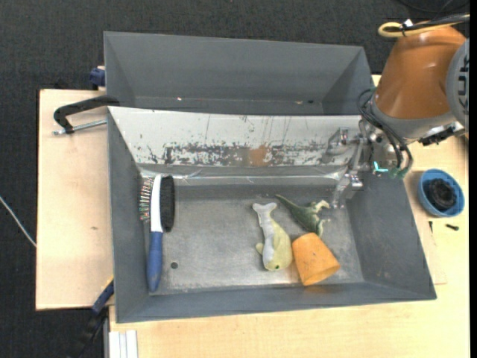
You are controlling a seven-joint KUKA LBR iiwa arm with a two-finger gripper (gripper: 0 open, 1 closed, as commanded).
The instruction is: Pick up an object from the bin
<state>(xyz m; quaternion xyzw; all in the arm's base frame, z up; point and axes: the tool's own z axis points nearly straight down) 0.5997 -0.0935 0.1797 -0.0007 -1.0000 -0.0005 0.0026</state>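
Note:
My gripper (349, 179) hangs at the right side of the bin, near the right wall and well above the floor. Close to its lower left lies a small dark green toy animal (302, 212). An orange cup (314, 258) lies on its side below that, towards the front wall. Left of the cup rests a soft toy whale (272, 245), pale yellow and white. I see nothing held in the gripper.
A brush with a blue handle and black bristles (156, 226) lies along the left wall. The arm with its orange cover comes in over the bin's right rim. Bare floor stretches between the brush and the toys.

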